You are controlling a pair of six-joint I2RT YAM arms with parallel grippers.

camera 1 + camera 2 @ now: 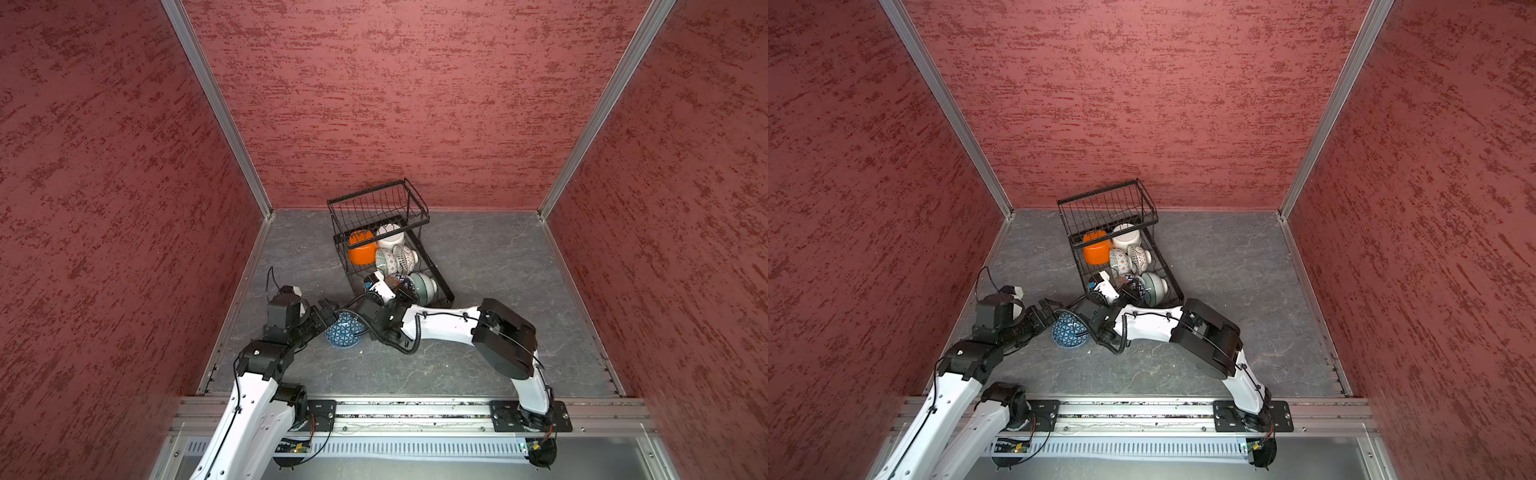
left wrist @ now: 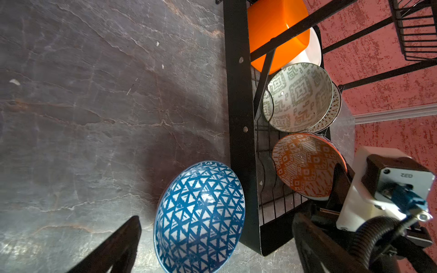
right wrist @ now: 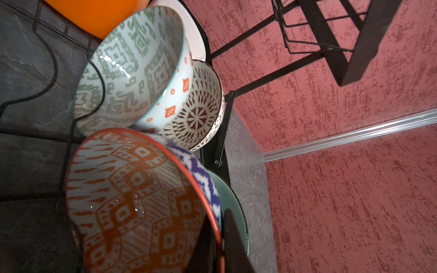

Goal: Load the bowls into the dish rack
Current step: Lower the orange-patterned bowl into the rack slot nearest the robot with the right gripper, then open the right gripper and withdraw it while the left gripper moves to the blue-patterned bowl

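Six bowls sit in the lower tier of the dish rack (image 2: 241, 118), all tipped on edge. At the far end, under the raised basket, I see the orange bowl (image 1: 360, 248) beside the white bowl (image 1: 390, 237). Next come the green-patterned bowl (image 3: 132, 68), with orange diamonds on its outside, and the brown petal bowl (image 3: 198, 113) touching it. At the near end are the terracotta-patterned bowl (image 3: 132, 201), blue zigzag outside, and the pale green bowl (image 1: 424, 286), ribbed, just behind it.

My right gripper (image 3: 218, 217) has its fingers clamped on the terracotta-patterned bowl's rim, one inside and one outside. A seventh, the blue triangle bowl (image 2: 199, 215), lies tipped on the table (image 1: 498, 332), just beside the rack's near end and outside it. My left gripper (image 1: 328, 311) is next to it with its fingers (image 2: 123, 241) spread wide, gripping nothing; the wrist view shows the bowl's mouth between them.

The table has a grey, stone-veined top. Red textured walls (image 1: 415, 104) close in three sides, joined by aluminium corner strips, and both arms stand on a metal rail (image 1: 415, 409) along the front edge.
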